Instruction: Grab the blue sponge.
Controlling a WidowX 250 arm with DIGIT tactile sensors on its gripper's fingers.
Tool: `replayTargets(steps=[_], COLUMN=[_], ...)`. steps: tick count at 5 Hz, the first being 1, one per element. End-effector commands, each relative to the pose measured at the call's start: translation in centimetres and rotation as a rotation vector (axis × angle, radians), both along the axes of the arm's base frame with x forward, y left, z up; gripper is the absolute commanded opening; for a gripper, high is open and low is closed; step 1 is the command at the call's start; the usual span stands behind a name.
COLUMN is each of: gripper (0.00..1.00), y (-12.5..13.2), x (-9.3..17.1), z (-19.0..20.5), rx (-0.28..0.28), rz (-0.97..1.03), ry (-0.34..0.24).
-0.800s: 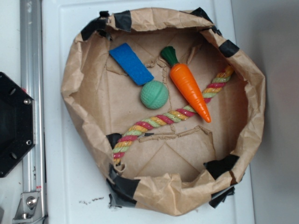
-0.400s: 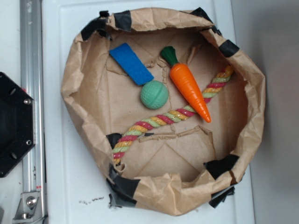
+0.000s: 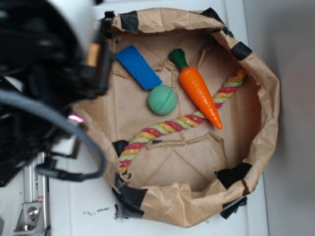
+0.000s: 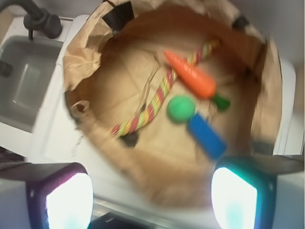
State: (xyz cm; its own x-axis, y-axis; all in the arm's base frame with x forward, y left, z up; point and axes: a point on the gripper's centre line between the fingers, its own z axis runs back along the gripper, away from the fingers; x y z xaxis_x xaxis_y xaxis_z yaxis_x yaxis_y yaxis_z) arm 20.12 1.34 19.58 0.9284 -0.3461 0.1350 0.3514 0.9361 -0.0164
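The arm (image 3: 44, 73) fills the upper left of the exterior view, a dark, blurred mass close to the camera, with a grey cable looping down beneath it. The gripper (image 4: 152, 195) shows in the wrist view as two fingers at the bottom corners, left pad (image 4: 64, 200) and right pad (image 4: 236, 198) both glowing bright, set wide apart with clear space between them. Nothing sits between the fingers; the jaws are spread and empty.

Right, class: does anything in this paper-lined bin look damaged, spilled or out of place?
Only the brown paper liner looks worn: it is torn along the bottom and patched with black tape at the rim. The blue sponge, green ball, toy carrot and rope lie inside, nothing spilled.
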Motion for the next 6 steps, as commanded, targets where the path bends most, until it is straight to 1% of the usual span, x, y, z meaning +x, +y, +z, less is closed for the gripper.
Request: replayTargets(steps=[1,2,3,4,5,6], gripper=[1.0,1.0,1.0,1.0,1.0,1.0], y=[3.7,4.8,3.8,3.5,4.9,5.7], x=[2.2,2.4,3.4,2.6,2.1,1.6], z=[-6.0,-9.2,-11.7,-13.9,-13.8,-15.2], rx=[0.115,0.144,0.156,0.158,0.123,0.136], rz=[-0.139,-0.145,-0.209,-0.252,-0.22,-0.211], ry=[0.014,0.044,0.091,0.163,0.154,0.205])
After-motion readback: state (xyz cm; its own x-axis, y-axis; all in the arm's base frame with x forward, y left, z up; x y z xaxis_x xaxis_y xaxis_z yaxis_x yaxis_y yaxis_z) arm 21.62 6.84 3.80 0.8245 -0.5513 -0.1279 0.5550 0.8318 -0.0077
